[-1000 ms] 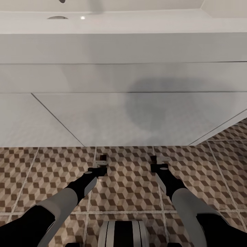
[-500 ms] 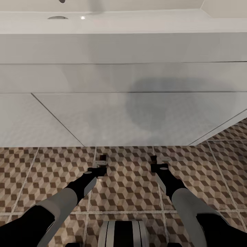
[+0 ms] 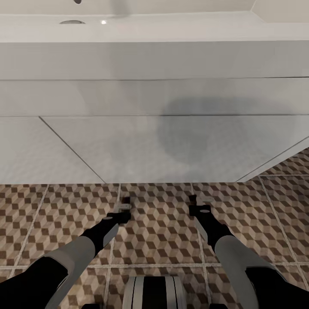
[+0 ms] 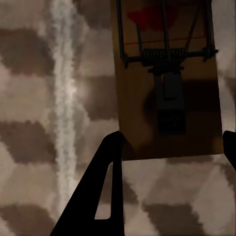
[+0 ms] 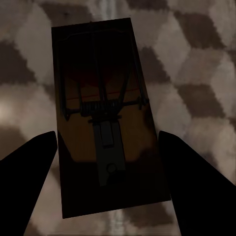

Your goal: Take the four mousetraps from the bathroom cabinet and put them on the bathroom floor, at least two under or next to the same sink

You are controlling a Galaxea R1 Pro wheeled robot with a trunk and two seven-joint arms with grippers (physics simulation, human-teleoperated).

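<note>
Both arms reach down to the cube-patterned bathroom floor (image 3: 163, 231) just in front of the white sink (image 3: 154, 60). In the left wrist view a brown mousetrap (image 4: 167, 73) with a metal spring lies flat on a tile, and my left gripper (image 4: 172, 135) is closed on the trap's near end, a finger against each side. The head view shows that gripper (image 3: 124, 207) low over the tile. My right gripper (image 5: 108, 137) is shut on a second, shadowed mousetrap (image 5: 98, 64), close above the floor (image 5: 196, 59); this gripper (image 3: 193, 203) hangs near the vanity's base.
The sink's white front panel (image 3: 171, 146) rises straight ahead and spans the view. More patterned floor opens at the right past its corner (image 3: 292, 171). My own base (image 3: 154, 292) shows at the bottom edge.
The left gripper has shifted slightly left and toward my base, still holding its trap. The right arm has not moved.
</note>
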